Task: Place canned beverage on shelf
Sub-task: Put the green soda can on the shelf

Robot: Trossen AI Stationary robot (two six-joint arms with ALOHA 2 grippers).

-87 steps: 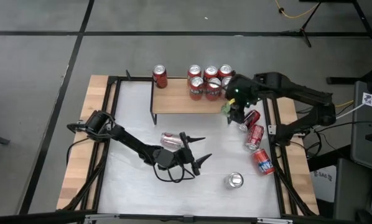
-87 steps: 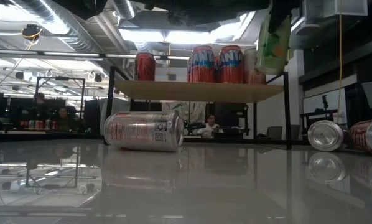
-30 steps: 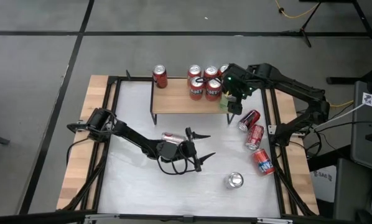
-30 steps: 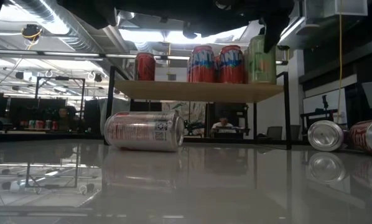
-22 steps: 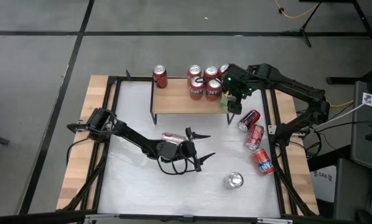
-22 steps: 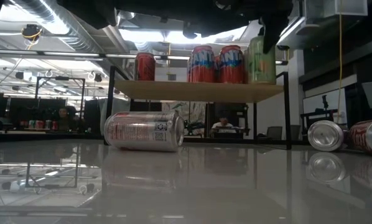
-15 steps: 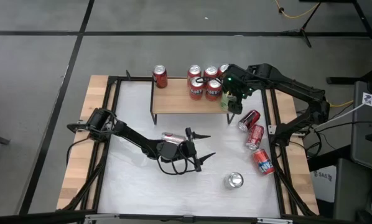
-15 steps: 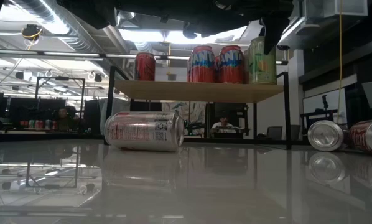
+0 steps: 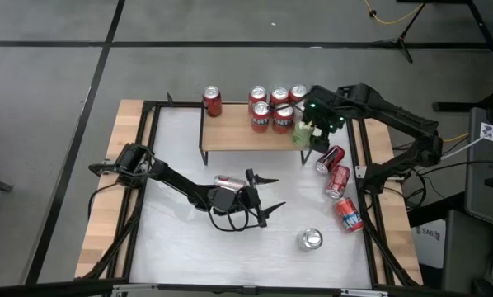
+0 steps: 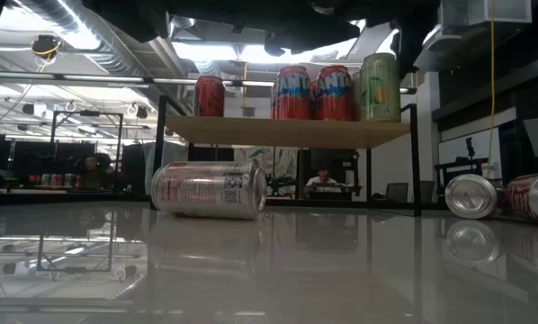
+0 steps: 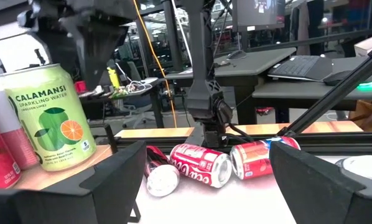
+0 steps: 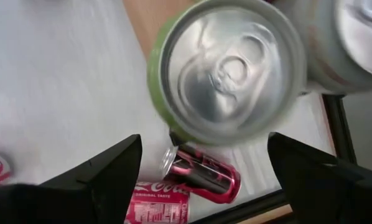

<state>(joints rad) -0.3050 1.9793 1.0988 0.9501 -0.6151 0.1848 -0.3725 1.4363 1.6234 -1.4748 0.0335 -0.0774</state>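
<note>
Green can [image 12: 226, 68] stands below right end effector [image 12: 204, 171].

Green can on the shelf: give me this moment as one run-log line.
green can: upright on shelf, right end | right hand: open, above can, not gripping | left hand: open, mid-table by lying can

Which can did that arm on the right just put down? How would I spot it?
Find the shelf, the low wooden stand at the table's far edge. At its right end, beside the red cans, stands the green can: the only green one, labelled sparkling water.
</note>
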